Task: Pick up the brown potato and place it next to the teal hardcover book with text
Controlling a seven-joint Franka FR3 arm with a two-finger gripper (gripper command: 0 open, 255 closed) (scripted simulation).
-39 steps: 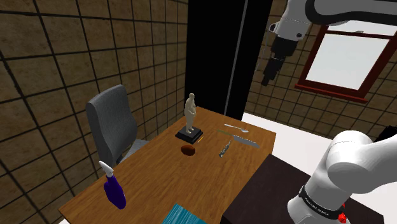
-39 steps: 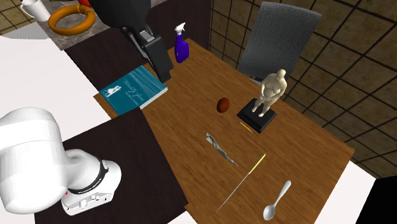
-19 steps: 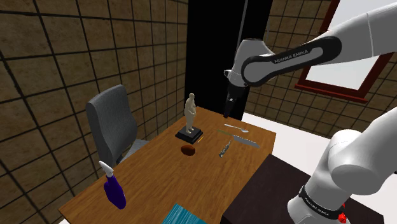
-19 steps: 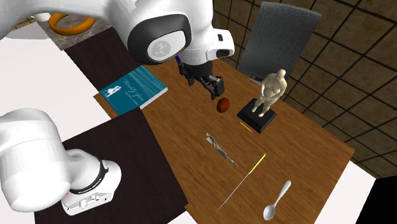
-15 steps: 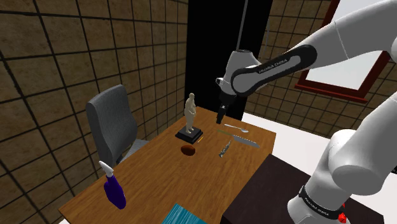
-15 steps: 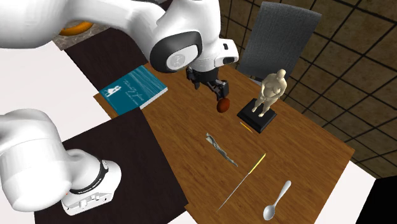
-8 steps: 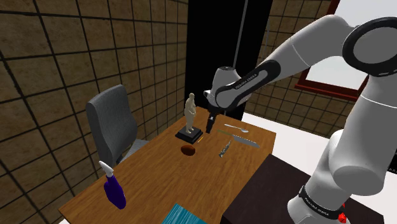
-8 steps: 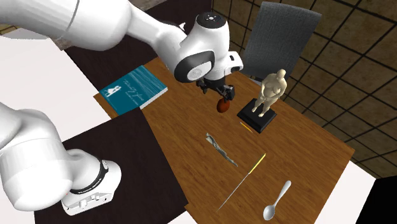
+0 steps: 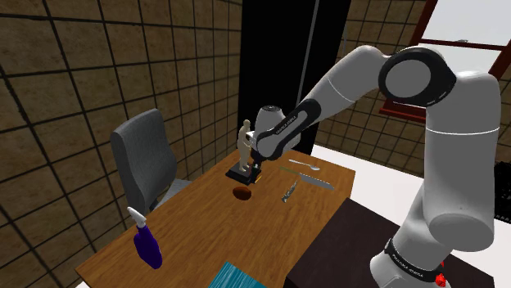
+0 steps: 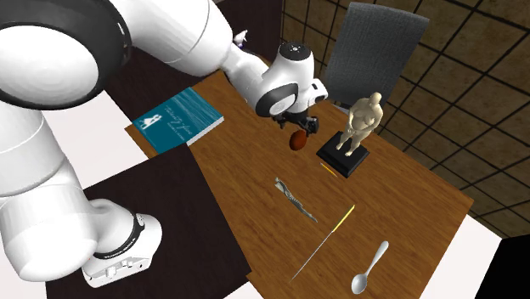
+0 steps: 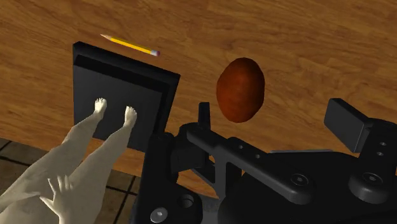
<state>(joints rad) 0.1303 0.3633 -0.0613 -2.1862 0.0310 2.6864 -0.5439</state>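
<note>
We saw the potato [image 10: 298, 142] lying on the table [image 10: 399, 212], just beside the black base of the statue [image 10: 363, 119]. It was well apart from the teal book [image 10: 180, 119], which lay at a corner of the table. The gripper [image 10: 299, 126] hung just above the potato, pointing down at it. In the wrist view its fingers [image 11: 347, 118] stood spread, with nothing pinched between them. The potato sat nearer one fingertip than the other, and we could not tell whether that finger touched it. A pencil [image 11: 129, 44] lay just beside the statue's base. Farther along the table lay a small tool [image 10: 296, 200], a knife [image 9: 318, 182] and a spoon [image 10: 370, 269]. A purple bottle [image 9: 147, 245] stood near the book's end of the table, and a grey chair [image 9: 146, 159] stood at the table's far side.
</note>
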